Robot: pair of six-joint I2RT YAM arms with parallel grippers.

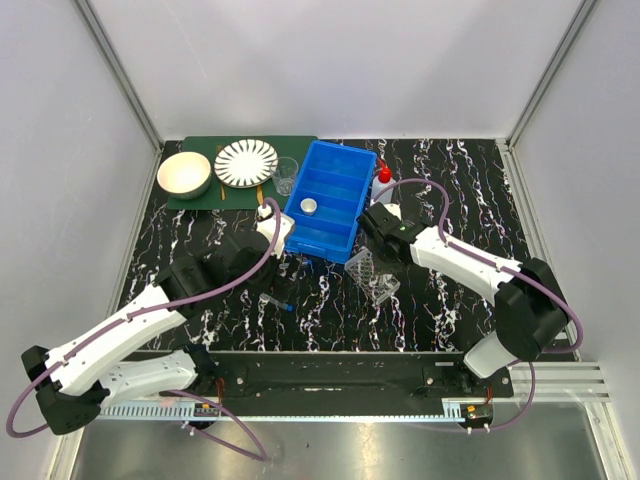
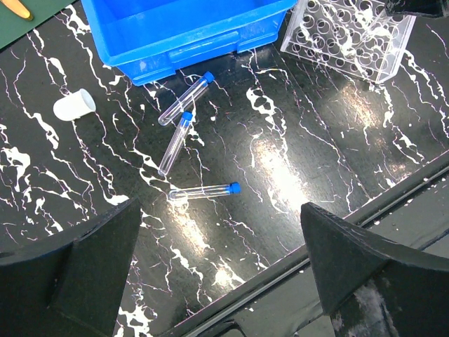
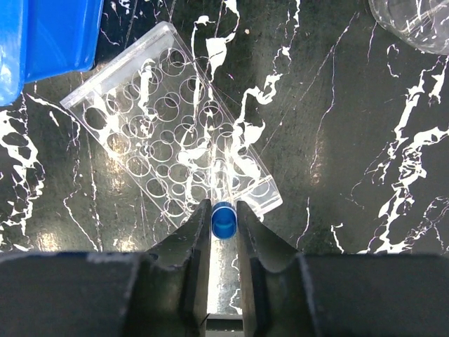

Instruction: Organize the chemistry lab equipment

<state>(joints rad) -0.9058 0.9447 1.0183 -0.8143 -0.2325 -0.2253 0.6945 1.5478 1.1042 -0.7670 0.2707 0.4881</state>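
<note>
- One tube (image 3: pixel 224 223), blue cap up, is pinched between the closed fingers of the right gripper (image 3: pixel 223 208), above the near-right end of the rack (image 3: pixel 168 126).
- Three more tubes (image 2: pixel 186 99) (image 2: pixel 175 142) (image 2: pixel 203 191) lie loose on the table (image 2: pixel 295 140), just near of the bin (image 2: pixel 182 53). The far one almost touches its wall.
- Step in hand, as judged: seat the held tube in a rack hole.
- To do it well: centre the tube's lower end over one hole before lowering. The rack sits askew to the fingers, so line up on the hole itself, not on the rack's edge. Keep the tube upright, lower gently, and let go only once it is seated. The clear rack is light and may slide if nudged.
- Right arm: reaches from its near-right base far and leftward, with the wrist over the rack and the fingers pointing down.
- Left arm: stretches from the near-left base toward the bin's near-left corner. The left gripper (image 2: pixel 219 210) hovers over the loose tubes, fingers spread wide and holding nothing.
- Elsewhere: a bottle (image 1: pixel 382 185) stands far right of the bin, a beaker (image 1: pixel 285 175) far left of it, and a small white cup stands inside it.
</note>
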